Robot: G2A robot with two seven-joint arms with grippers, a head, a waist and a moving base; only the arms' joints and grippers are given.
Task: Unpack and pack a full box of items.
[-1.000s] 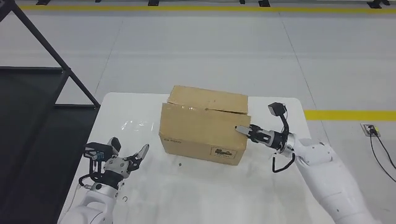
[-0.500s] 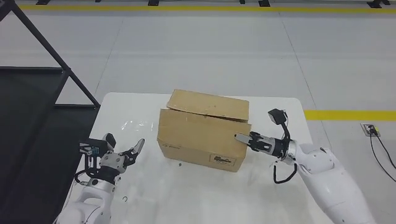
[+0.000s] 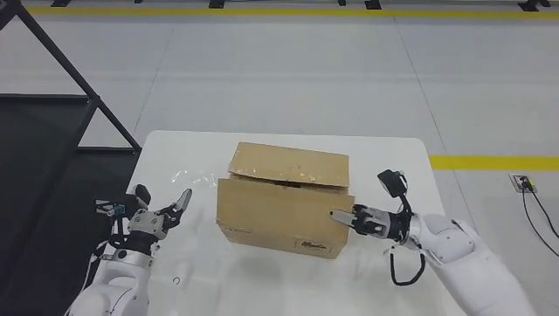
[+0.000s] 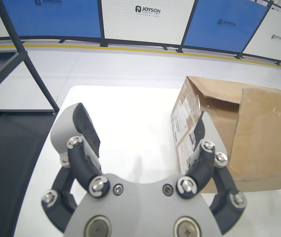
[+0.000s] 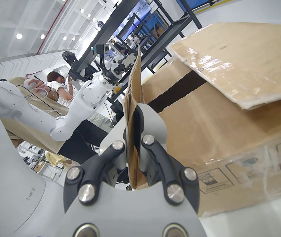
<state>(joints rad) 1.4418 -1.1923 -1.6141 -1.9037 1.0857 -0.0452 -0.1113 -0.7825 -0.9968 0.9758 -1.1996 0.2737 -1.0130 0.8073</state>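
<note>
The right gripper [image 3: 342, 217], clamped tight on the long near flap [image 5: 131, 114] of the box [image 3: 284, 202], has dragged it mid-table toward the table's [image 3: 384, 154] near edge, while the left gripper [image 3: 163, 201], wide open and empty, has backed toward the table's left edge; unpacking looks barely begun.

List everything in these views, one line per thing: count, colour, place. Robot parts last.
cardboard box: one, brown, middle of the table, top flaps partly raised
side flap: one, brown, along the box's near side, pinched by its right edge in the right gripper
table: one, white, under the box
rack: one, black, on the floor beside the table
partition panels: several, blue and white, along the far side of the floor
yellow floor line: one, just before the panels
left gripper: one, silver and black, open, above the table, apart from the box
right gripper: one, silver and black, shut on the side flap
</note>
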